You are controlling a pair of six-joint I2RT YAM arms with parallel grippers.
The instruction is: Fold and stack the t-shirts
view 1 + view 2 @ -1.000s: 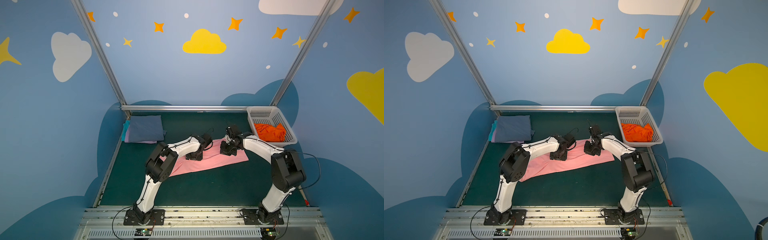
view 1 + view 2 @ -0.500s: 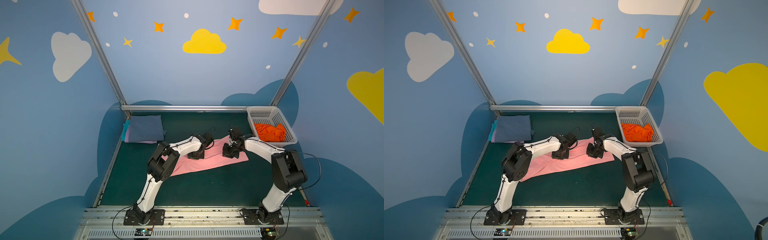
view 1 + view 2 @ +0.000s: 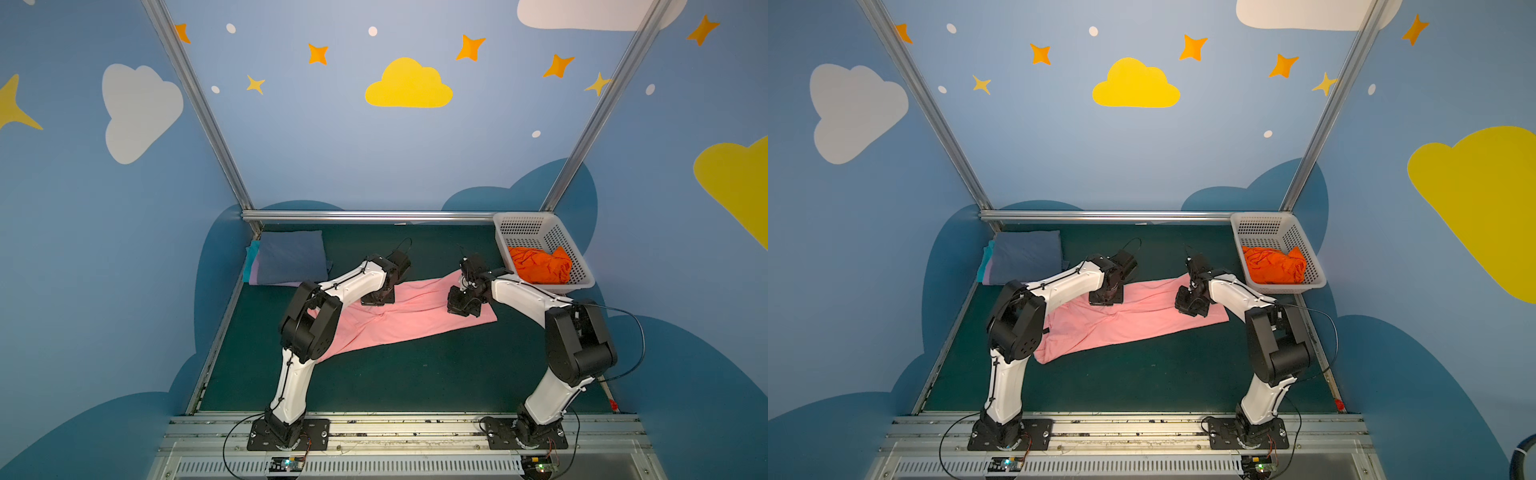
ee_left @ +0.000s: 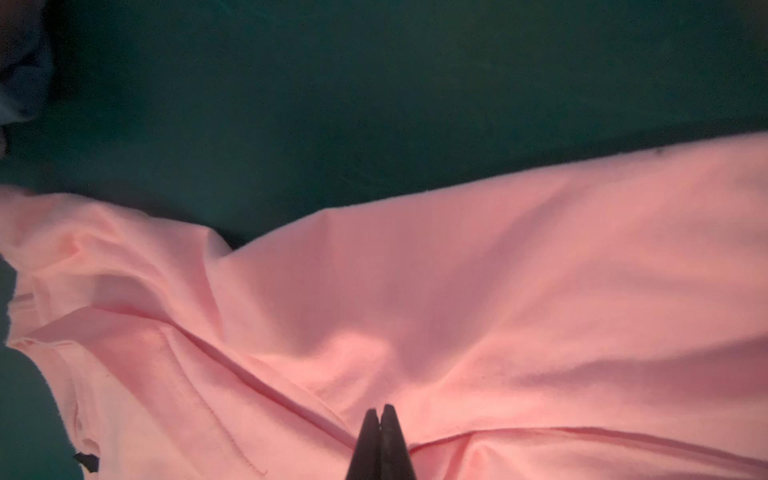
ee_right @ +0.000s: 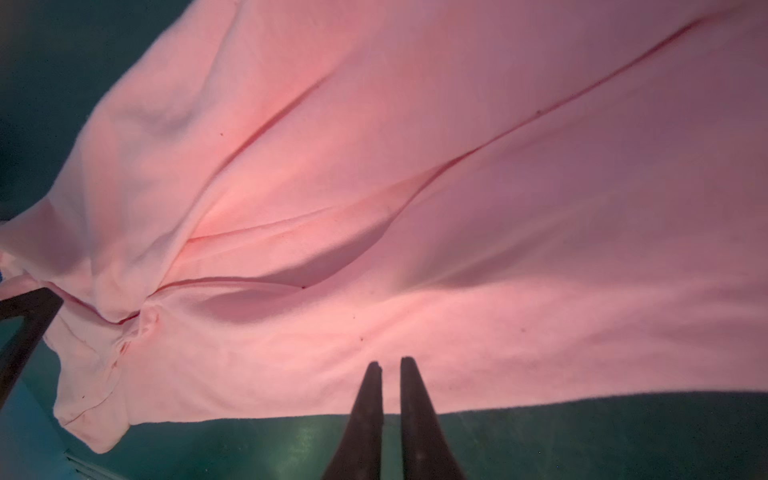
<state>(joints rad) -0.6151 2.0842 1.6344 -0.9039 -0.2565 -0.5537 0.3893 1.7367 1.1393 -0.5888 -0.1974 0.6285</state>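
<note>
The pink t-shirt (image 3: 415, 316) is lying spread across the green tabletop (image 3: 415, 382). The left end effector (image 4: 379, 412) is clenching tight against its folds. The right end effector (image 5: 390, 362) is showing a slim gap over the hem, and I cannot tell whether it is gripping cloth. The orange t-shirt (image 3: 540, 266) is sitting in the white basket (image 3: 523, 228).

Blue walls (image 3: 332, 166) carry painted clouds (image 3: 409, 85), orange stars (image 3: 318, 54) and pale dots (image 3: 372, 31). Slanted metal posts (image 3: 199, 108) meet a crossbar (image 3: 370, 216) at the back. The dark green mat (image 3: 395, 374), perhaps felt, is evenly lit, with a metal rail (image 3: 399, 424) in front.
</note>
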